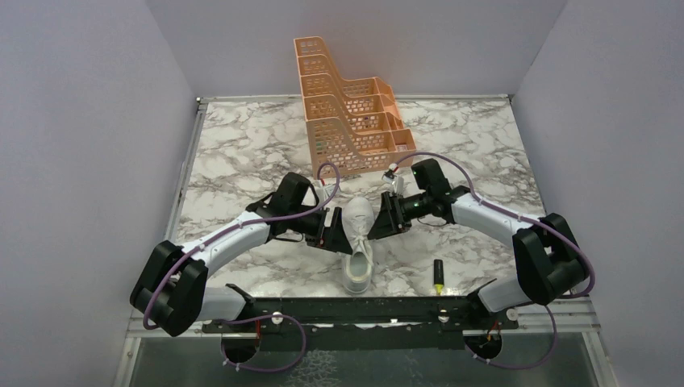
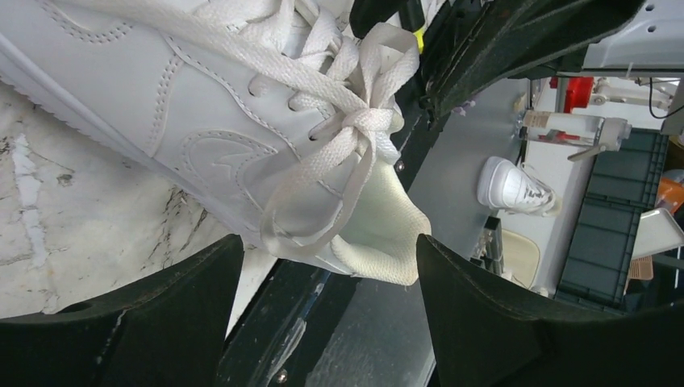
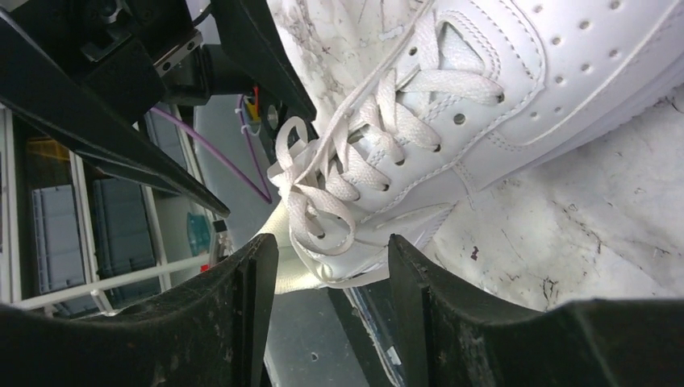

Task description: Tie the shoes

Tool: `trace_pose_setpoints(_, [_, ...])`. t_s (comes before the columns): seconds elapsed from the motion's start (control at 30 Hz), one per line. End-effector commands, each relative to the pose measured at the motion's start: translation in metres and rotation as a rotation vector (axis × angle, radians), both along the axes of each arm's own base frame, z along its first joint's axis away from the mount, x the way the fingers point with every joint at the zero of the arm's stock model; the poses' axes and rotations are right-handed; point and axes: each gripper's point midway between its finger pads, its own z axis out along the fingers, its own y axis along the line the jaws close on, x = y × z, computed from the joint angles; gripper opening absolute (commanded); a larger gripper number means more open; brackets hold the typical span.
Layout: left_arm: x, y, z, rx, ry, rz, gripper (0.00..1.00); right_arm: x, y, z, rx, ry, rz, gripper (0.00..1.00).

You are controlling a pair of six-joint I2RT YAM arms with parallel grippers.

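White leather low-top sneaker (image 1: 358, 266) mid marble tabletop (image 1: 242, 153), between my arms. Left gripper (image 1: 327, 232) open, empty; right gripper (image 1: 385, 221) open, empty. Lace knot (image 2: 367, 121) looks loose. I'd pinch one loop each, pull outward evenly.

Sneaker (image 1: 357, 251) on the table (image 1: 242, 153) near the front edge, left gripper (image 1: 331, 234) just beside its left, right gripper (image 1: 385, 222) beside its right, rack (image 1: 351, 121) behind, marker (image 1: 439, 276) further right

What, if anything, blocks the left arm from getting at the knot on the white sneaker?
Probably nothing, so likely yes: the open left end effector faces the sneaker, the knot lies just ahead of its fingers, and only a loose lace loop hangs between.
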Motion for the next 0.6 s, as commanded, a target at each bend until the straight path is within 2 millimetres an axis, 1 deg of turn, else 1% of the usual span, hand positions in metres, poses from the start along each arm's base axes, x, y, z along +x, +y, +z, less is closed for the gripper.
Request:
trace_pose_setpoints(0.0, [-0.0083, -0.0044, 0.0030, -0.049, 0.006, -0.056, 0.78, 0.0052, 0.0086, 0.0152, 0.077, -0.046, 0.049, 0.55])
trace_pose_setpoints(0.2, [-0.0101, -0.0059, 0.0004, -0.042, 0.025, -0.059, 0.63, 0.0080, 0.0115, 0.0126, 0.079, -0.024, 0.057, 0.40])
trace_pose_setpoints(0.23, [-0.0112, -0.0064, 0.0004, -0.043, 0.027, -0.063, 0.62, 0.0071, 0.0118, 0.0122, 0.082, -0.016, 0.064, 0.38])
trace_pose_setpoints(0.27, [-0.0120, -0.0066, 0.0002, -0.044, 0.030, -0.067, 0.60, 0.0071, 0.0120, 0.0115, 0.081, -0.011, 0.065, 0.37])
trace_pose_setpoints(0.37, [-0.0139, -0.0064, -0.0029, -0.038, 0.044, -0.078, 0.47, 0.0084, 0.0123, 0.0131, 0.084, -0.016, 0.061, 0.34])
trace_pose_setpoints(0.43, [-0.0150, -0.0055, -0.0051, -0.031, 0.053, -0.080, 0.39, 0.0096, 0.0133, 0.0157, 0.088, -0.019, 0.060, 0.30])
trace_pose_setpoints(0.57, [-0.0154, -0.0038, -0.0069, -0.016, 0.055, -0.077, 0.32, 0.0090, 0.0142, 0.0182, 0.097, -0.009, 0.064, 0.23])
